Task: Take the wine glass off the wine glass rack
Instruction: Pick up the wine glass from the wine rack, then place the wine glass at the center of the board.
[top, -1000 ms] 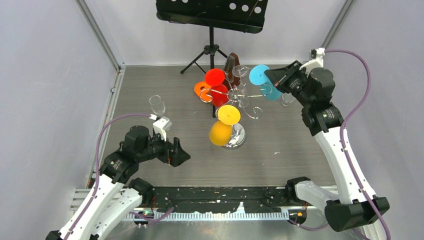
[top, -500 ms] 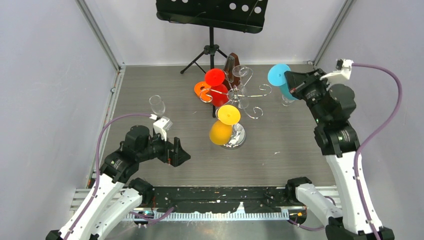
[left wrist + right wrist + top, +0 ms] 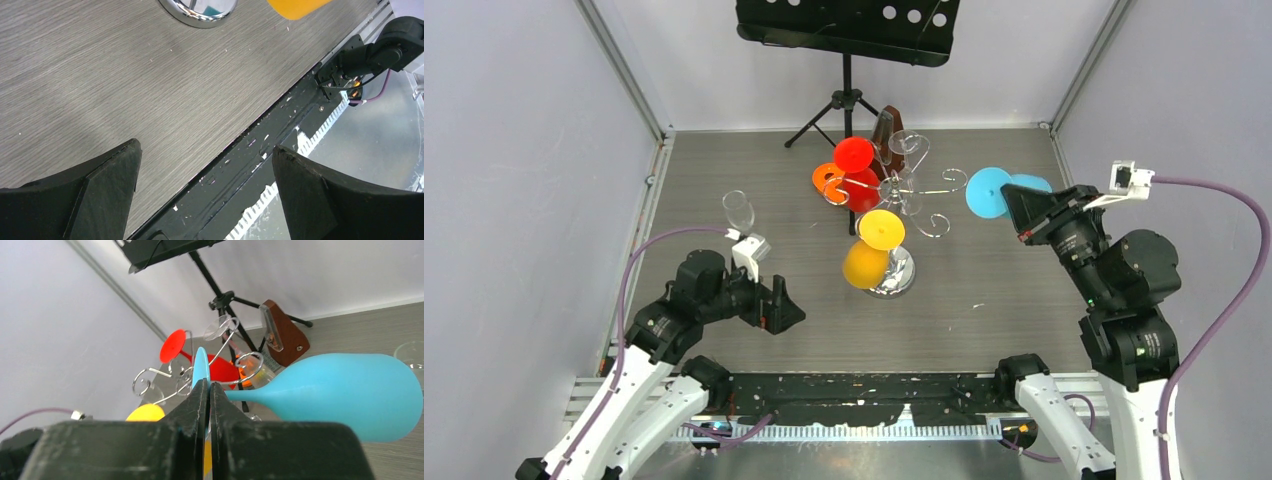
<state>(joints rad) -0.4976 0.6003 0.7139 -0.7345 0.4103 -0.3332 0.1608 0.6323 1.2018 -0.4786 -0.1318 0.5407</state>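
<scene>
Grey wood-grain counter: turquoise plastic wine glass is clamped by right gripper, clear of chrome wire rack ahead; set-down remains. Left gripper apart, empty.

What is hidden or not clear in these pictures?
- Left wrist view: the top edge cuts off the rack, leaving only its base, and most of the yellow glass.
- Right wrist view: the right edge cuts off a clear glass.
- Top view: the right gripper hides the stem and part of the bowl of the blue glass.
</scene>
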